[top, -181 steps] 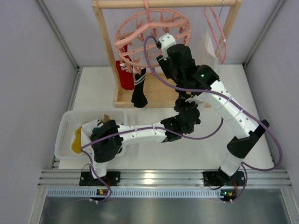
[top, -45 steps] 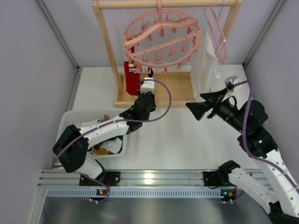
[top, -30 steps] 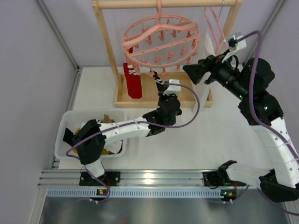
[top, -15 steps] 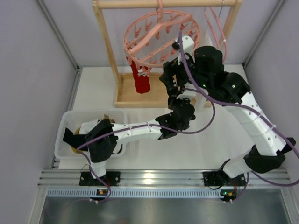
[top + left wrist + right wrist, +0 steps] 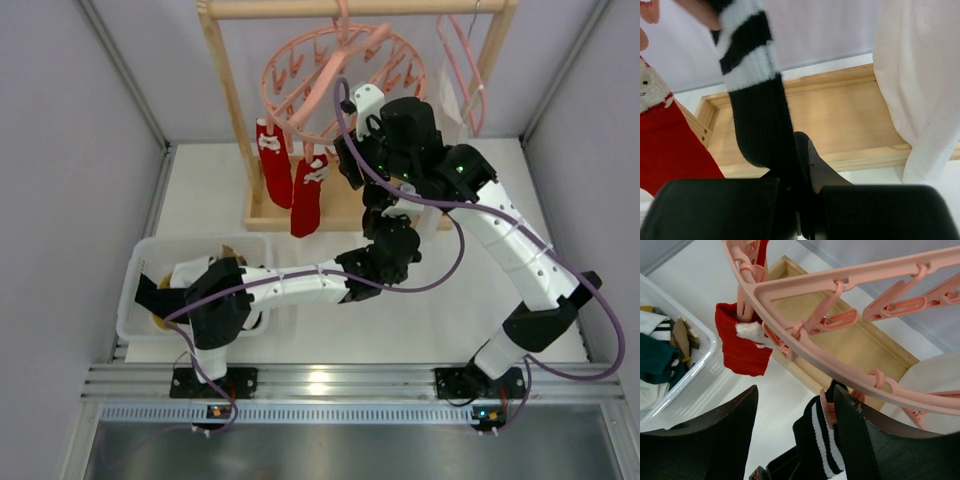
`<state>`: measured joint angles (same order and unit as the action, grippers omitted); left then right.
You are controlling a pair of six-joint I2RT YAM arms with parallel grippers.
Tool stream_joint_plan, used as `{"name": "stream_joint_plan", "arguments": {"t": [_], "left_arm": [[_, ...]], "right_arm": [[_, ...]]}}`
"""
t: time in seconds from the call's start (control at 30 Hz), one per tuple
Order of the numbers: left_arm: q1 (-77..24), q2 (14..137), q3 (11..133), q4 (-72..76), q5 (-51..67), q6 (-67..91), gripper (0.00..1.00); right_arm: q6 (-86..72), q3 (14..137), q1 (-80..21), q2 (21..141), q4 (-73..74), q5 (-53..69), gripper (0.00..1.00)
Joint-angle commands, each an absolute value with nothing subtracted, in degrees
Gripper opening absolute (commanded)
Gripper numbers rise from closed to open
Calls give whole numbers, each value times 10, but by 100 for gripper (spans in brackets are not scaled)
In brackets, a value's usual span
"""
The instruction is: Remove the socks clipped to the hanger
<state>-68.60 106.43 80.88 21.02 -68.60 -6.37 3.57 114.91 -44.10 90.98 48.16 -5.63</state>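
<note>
Here, the black striped sock (image 5: 760, 125) is pinched by the left gripper (image 5: 796, 192) while the right gripper (image 5: 795, 435) is spread at its clip (image 5: 827, 410).

The sock's lower part is clamped between the left gripper's closed fingers, and its striped cuff is drawn up above them. A red sock (image 5: 670, 150) is seen left of that gripper, the wooden rack base (image 5: 840, 120) beyond it, and a white garment (image 5: 920, 75) to its right. The right gripper's jaws are set apart, with the clip and cuff between them and the hanger (image 5: 840, 285) just ahead; whether the clip is touched cannot be told.
</note>
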Motion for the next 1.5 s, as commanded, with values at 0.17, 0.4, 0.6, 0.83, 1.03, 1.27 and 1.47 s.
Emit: {"name": "stream_joint_plan", "arguments": {"t": [0.17,0.4,0.6,0.83,1.03,1.27,1.47], "left_arm": [[-691,1053,817,241,-691,-72,0],[-690,1058,817,240,-688,-69,0],[-690,1057,818,240,-686,-66,0],[-690,1055,817,240,-686,-66,0],[-690,1053,816,240,-685,-68,0],[-690,1046,811,240,-680,-66,0],[-690,1042,806,240,-679,-63,0]], "right_arm": [[46,1172,-428,910,473,-77,58],[40,1145,-428,857,462,-81,59],[40,1119,-413,838,459,-86,60],[41,1121,-397,860,447,-62,59],[42,1136,-393,889,446,-40,58],[40,1130,-379,911,418,-24,53],[39,1134,-374,919,397,-18,47]]}}
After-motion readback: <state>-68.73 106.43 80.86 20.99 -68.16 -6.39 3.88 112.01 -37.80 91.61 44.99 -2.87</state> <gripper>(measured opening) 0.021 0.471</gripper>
